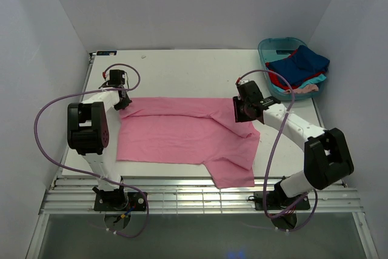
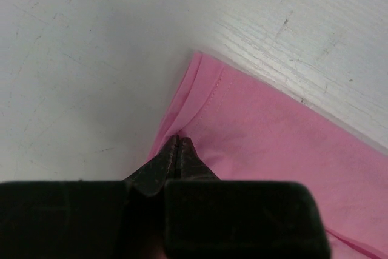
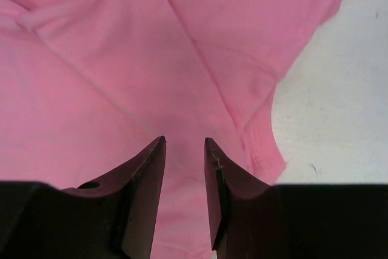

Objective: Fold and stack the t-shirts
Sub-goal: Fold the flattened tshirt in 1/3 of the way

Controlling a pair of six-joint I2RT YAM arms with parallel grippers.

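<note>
A pink t-shirt (image 1: 182, 134) lies spread across the middle of the table, one part reaching toward the near edge. My left gripper (image 1: 124, 104) sits at its far left corner. In the left wrist view that gripper (image 2: 177, 141) is shut on the folded hem of the pink cloth (image 2: 273, 125). My right gripper (image 1: 242, 112) is over the shirt's far right part. In the right wrist view its jaws (image 3: 185, 144) stand open just above the pink cloth (image 3: 121, 59), pinching nothing. More t-shirts sit in the tub: dark blue (image 1: 306, 62), red (image 1: 280, 79), turquoise (image 1: 312, 81), pale pink (image 1: 306, 89).
A teal plastic tub (image 1: 267, 50) stands at the far right corner of the white table (image 1: 182, 71). White walls close in the table on the left, back and right. A slatted metal rail (image 1: 194, 195) runs along the near edge by the arm bases.
</note>
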